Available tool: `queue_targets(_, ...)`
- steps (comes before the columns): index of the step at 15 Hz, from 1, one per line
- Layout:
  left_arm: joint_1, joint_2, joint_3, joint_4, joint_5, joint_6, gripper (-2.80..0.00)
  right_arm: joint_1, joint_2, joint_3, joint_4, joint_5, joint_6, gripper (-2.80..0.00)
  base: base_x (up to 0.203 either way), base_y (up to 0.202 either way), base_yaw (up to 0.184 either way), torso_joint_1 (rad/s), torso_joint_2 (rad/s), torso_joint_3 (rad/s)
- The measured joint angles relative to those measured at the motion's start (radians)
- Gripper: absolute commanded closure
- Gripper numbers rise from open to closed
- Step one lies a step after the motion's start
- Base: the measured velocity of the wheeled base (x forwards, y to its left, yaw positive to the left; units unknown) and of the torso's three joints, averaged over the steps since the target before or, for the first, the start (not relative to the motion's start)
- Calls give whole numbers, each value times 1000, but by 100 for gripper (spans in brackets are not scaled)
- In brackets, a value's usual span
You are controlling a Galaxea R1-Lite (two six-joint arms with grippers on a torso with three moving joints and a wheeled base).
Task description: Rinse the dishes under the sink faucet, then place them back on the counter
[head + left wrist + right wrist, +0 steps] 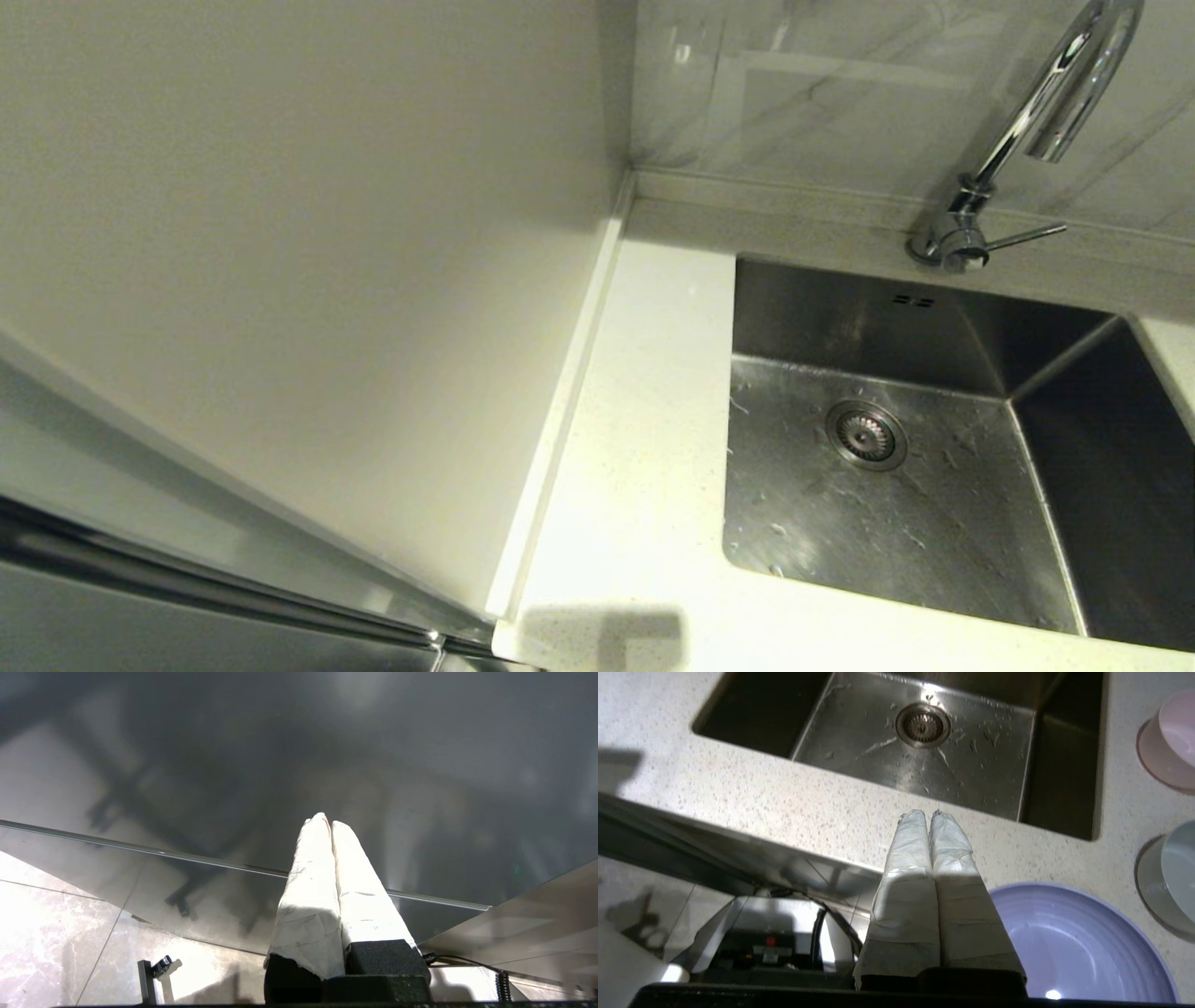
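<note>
The steel sink [915, 504] lies empty at the right of the head view, with its drain strainer [866, 435] and water streaks on the floor. The chrome faucet [1036, 121] stands behind it, spout over the basin. No arm shows in the head view. In the right wrist view my right gripper [928, 813] is shut and empty above the speckled counter [784, 807] at the sink's [920, 756] front edge. The lilac plate [1078, 947], pink bowl [1169, 742] and blue-green bowl [1171, 877] rest on the counter beside it. My left gripper [327, 820] is shut and empty, facing a dark glossy panel.
A plain cream wall panel [280, 261] fills the left of the head view, with a raised edge strip [560, 411] along the counter [635, 448]. A marble backsplash [840, 84] rises behind the faucet. Below the counter front, a steel cabinet face and the robot base [770, 942] show.
</note>
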Motion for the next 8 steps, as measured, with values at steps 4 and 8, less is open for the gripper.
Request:
queue_targets(4, 0, 0, 0, 0, 0, 0, 0, 0, -4, 200, -273, -14, 4, 0, 0, 0, 0, 0, 0, 0)
queue_targets(8, 0, 0, 0, 0, 0, 0, 0, 0, -4, 464, -595, -7, -34, 0, 0, 0, 0, 0, 0, 0)
